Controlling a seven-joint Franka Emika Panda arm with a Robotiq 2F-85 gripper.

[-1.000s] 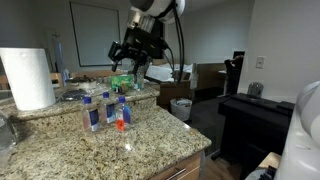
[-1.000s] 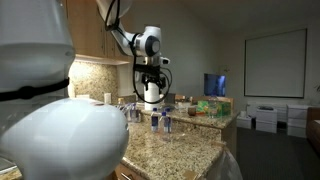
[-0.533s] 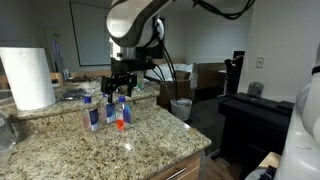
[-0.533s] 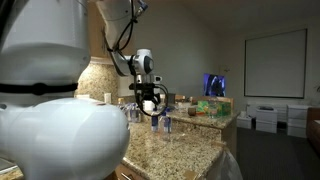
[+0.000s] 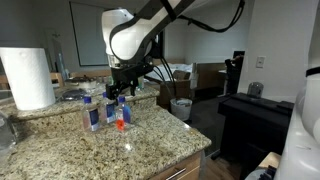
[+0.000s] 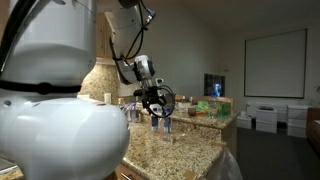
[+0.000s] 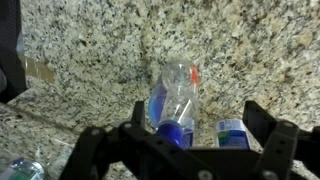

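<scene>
Beneath the matt black hand (image 7: 196,128), the bottle (image 7: 178,95) is clear, glossy plastic; the counter (image 7: 90,40) under it is speckled granite, polished smooth.

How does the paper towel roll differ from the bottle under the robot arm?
The paper towel roll is white and opaque; the bottle is clear with a blue label. The roll looks far wider than the bottle. The bottle sits below the open end effector; the roll stands apart. Both stand upright on the granite counter.
</scene>
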